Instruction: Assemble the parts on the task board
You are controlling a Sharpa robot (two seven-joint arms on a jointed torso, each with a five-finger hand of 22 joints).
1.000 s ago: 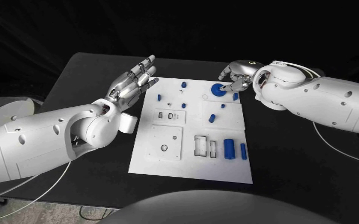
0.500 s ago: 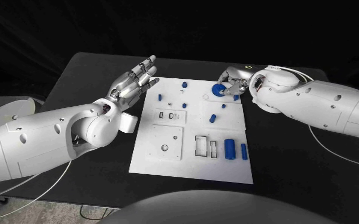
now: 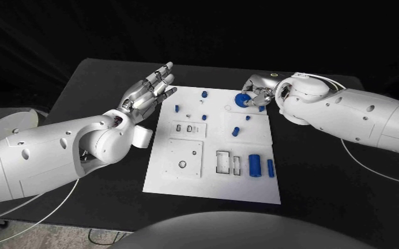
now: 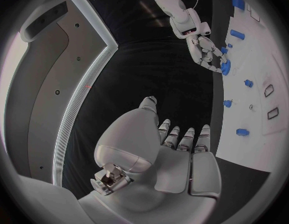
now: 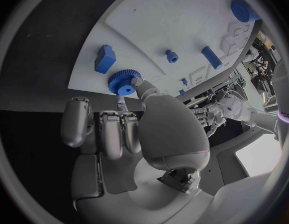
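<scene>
On the head view, the right robot hand (image 3: pixel 259 94) pinches a blue gear (image 3: pixel 243 100) at the far right corner of the white task board (image 3: pixel 187 177), having drawn in slightly over the board in the past second while the gear stayed about where it was; that suggests the gear is being lined up with its seat, not yet let go. The left robot hand (image 3: pixel 150 91) stays raised beside the board's left edge, fingers straight and apart, grasping nothing. Other blue parts, among them two cylinders (image 3: pixel 255 165) near the front, lie scattered on the board, which rests on a black bench (image 3: pixel 100 82) against a dark backdrop. From the left wrist view, the left robot hand (image 4: pixel 163 154) lies flat and empty, while the right robot hand (image 4: pixel 206 52) works the gear (image 4: pixel 225 67) at the board's edge (image 4: pixel 243 149). From the right wrist view, the right robot hand (image 5: pixel 129 134) has a fingertip (image 5: pixel 139 85) on the toothed gear (image 5: pixel 124 81), a blue block (image 5: pixel 104 58) just beside it on the board (image 5: pixel 175 20).
</scene>
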